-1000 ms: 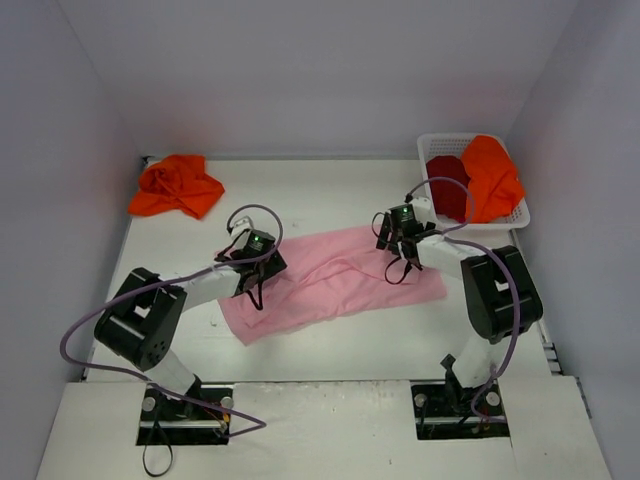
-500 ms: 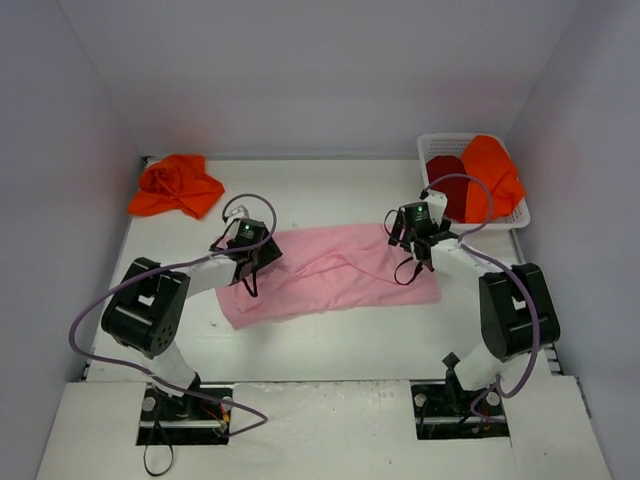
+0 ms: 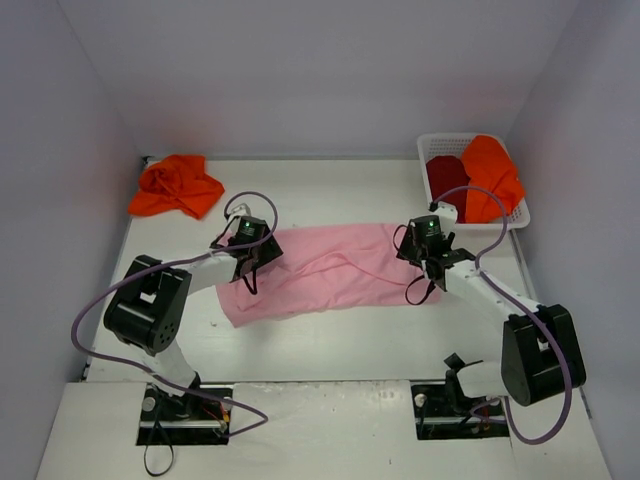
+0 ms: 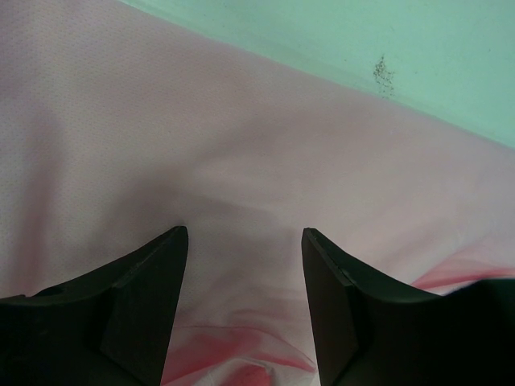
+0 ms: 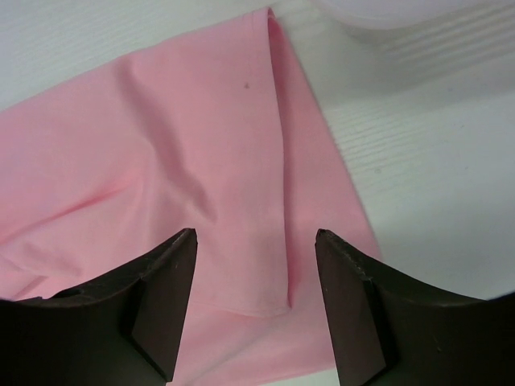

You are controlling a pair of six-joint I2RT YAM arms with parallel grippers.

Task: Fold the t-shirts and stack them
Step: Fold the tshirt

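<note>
The light pink cloth t-shirt (image 3: pixel 330 270) lies spread at the white table's (image 3: pixel 330 340) centre, with the left gripper (image 4: pixel 245 241), jaws apart, over its 9 o'clock end and the right gripper (image 5: pixel 256 241), jaws apart, over its 3 o'clock end.

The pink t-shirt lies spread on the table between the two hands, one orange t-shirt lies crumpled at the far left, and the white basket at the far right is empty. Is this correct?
No, the white basket is not empty: the top external view shows a dark red t-shirt and an orange t-shirt in it. The rest is correct.
</note>
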